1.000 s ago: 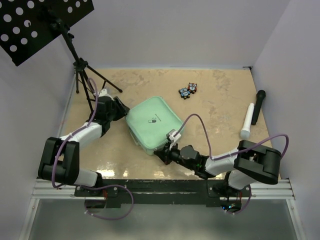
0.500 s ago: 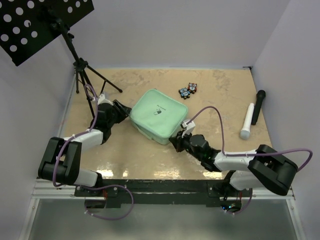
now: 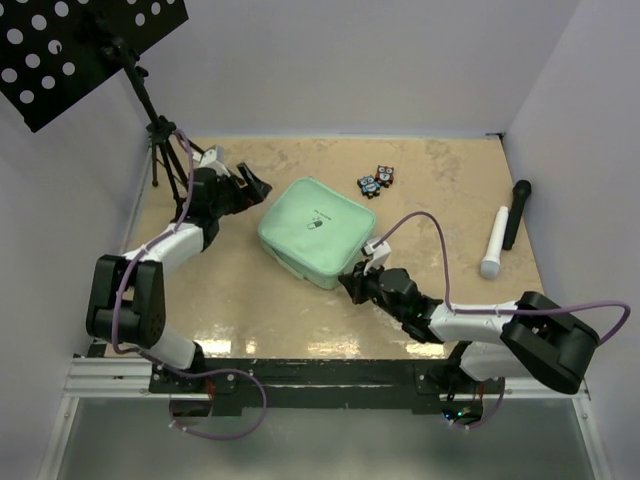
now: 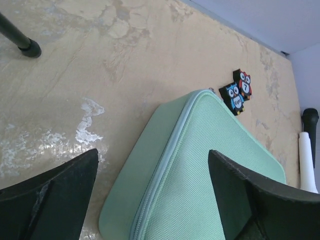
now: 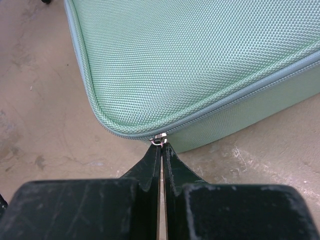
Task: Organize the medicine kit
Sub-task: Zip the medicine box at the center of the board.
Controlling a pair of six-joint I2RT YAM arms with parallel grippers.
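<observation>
Left hand [image 3: 254, 183] wide, beside medicine kit [image 3: 312, 232]; right hand [image 5: 161, 148] low, pinching zip pull [image 5: 159, 138].

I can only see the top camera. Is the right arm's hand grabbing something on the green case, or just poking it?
Observer: Grabbing. Its wrist camera shows the right gripper with its jaws shut on the little metal zipper pull at a corner of the medicine kit.
Operator: Is the case unzipped there?
Observer: No. Up close, the zipper track beside the pull is closed, with no gap between lid and base.
Operator: What are those two tiny things behind the case?
Observer: They are owl shapes. The left wrist camera shows the red owl has a 7 on its belly.
</observation>
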